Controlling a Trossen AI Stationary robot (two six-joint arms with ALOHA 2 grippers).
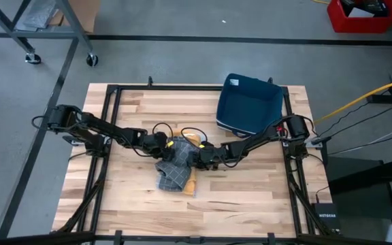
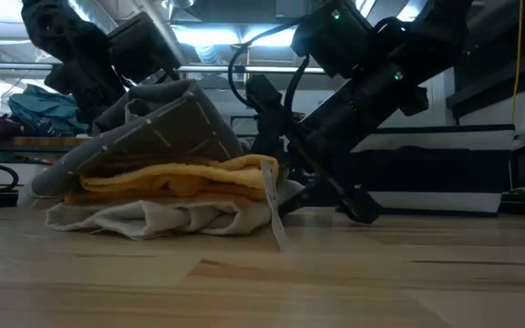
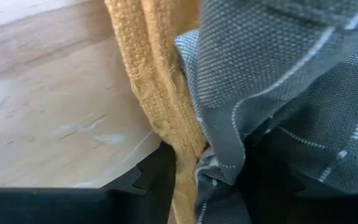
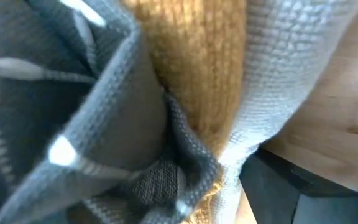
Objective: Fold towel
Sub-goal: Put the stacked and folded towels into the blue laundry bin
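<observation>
Grey checked towel (image 1: 172, 170) rests at mid-worktop (image 1: 250, 197) on a stack of yellow towel (image 2: 190, 178) and white towel (image 2: 153, 219). Its edges are between the jaws of the left hand (image 1: 163, 144) and right hand (image 1: 197, 158), both partly open.

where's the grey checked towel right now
In the high view the grey checked towel lies mid-table atop a yellow towel, between the left hand and right hand, in front of the blue bin.

Grey woven towel with thin white grid lines (image 1: 171, 165), lying mid-table. Partly lifted, tilted. It rests atop folded mustard-yellow cloth (image 2: 190, 178) and cream cloth (image 2: 153, 219).
</observation>
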